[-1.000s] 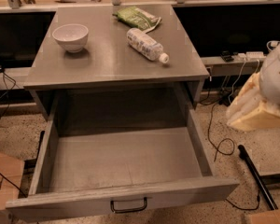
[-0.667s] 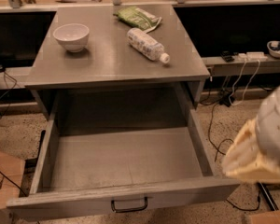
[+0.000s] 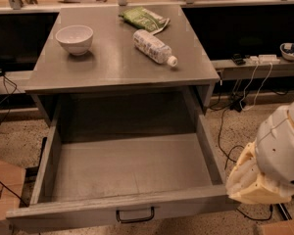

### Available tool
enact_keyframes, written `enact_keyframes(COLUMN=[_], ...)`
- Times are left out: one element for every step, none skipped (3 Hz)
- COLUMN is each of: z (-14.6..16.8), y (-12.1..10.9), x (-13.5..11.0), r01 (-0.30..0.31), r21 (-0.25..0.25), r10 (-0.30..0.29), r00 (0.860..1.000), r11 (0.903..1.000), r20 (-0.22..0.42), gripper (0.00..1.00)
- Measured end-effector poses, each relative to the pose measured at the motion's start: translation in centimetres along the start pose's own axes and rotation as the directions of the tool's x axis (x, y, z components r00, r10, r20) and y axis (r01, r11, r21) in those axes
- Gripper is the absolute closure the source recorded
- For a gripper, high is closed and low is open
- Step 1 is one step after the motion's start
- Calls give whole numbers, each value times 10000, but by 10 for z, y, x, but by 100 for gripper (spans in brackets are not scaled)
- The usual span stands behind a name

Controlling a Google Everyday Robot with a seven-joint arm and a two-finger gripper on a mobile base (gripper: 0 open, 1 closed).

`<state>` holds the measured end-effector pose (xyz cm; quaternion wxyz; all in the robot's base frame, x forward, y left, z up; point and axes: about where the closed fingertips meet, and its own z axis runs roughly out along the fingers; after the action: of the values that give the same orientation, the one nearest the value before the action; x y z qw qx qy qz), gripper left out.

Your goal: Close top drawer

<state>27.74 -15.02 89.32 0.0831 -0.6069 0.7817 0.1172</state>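
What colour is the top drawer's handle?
Handle: near black, camera view. Gripper hangs at right front corner of top drawer.

Warm, dim light falls on a pale speckled stone floor (image 3: pixel 19 141) crossed by thin black cables (image 3: pixel 220 136), a long low grey shelf (image 3: pixel 284 66) holding a white power strip (image 3: pixel 264 58) runs along the dark back wall, and the cream pincer (image 3: pixel 247 182) hangs low at right.
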Motion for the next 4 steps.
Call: enact_keyframes(z=[58, 109, 161, 202], y=[17, 34, 38, 17], x=[-6, -3, 2, 2], r01=[-21, -108, -322, -193], r21=[-1102, -2055, -2697, -2736], r10=[42, 160, 406, 284], r00=[9998, 9996, 9988, 9992], r11=[9939, 9786, 9624, 9617], r20=[187, 239, 256, 295], gripper=[100, 100, 100, 100])
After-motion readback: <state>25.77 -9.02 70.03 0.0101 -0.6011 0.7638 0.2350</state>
